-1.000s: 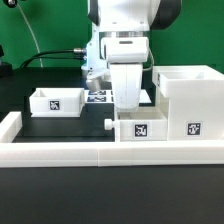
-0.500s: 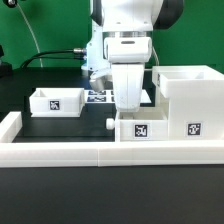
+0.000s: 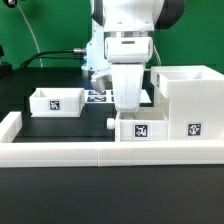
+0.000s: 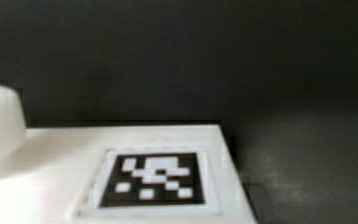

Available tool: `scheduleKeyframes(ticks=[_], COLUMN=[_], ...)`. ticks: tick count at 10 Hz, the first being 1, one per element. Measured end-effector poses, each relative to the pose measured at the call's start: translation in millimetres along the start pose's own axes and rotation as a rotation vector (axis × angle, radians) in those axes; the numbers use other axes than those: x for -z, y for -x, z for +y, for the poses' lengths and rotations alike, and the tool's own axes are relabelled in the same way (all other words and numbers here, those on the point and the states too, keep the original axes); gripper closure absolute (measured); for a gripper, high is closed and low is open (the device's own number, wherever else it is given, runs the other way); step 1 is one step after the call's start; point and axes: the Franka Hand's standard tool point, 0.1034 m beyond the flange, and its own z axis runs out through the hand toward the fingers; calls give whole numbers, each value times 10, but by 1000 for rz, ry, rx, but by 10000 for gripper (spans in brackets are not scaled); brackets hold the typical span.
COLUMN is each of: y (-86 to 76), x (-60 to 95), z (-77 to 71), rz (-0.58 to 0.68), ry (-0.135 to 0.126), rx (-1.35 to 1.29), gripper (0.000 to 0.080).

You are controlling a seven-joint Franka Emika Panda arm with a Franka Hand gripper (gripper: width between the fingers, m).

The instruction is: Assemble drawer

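Hanging by the knobbed tray [image 3: 140, 129], the fingers [image 3: 128, 98] may be clenched or released: cannot tell. The drawer housing [image 3: 188, 100] touches that tray at three o'clock; the other tray [image 3: 56, 101] lies at nine o'clock on the bench [image 3: 60, 128].

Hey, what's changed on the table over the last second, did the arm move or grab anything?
Little visibly changed. The gripper hangs slightly further right than before, behind the tray next to the housing. The other tray lies where it was. No grasp or release shows.
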Motion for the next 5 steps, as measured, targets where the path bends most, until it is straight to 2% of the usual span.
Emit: scheduleKeyframes(ticks=[3,5], y=[44,178], x=[2,-1], z=[10,18], rz=[-18,-24], ry=[0,-6], rx=[29,35], gripper=[755,755])
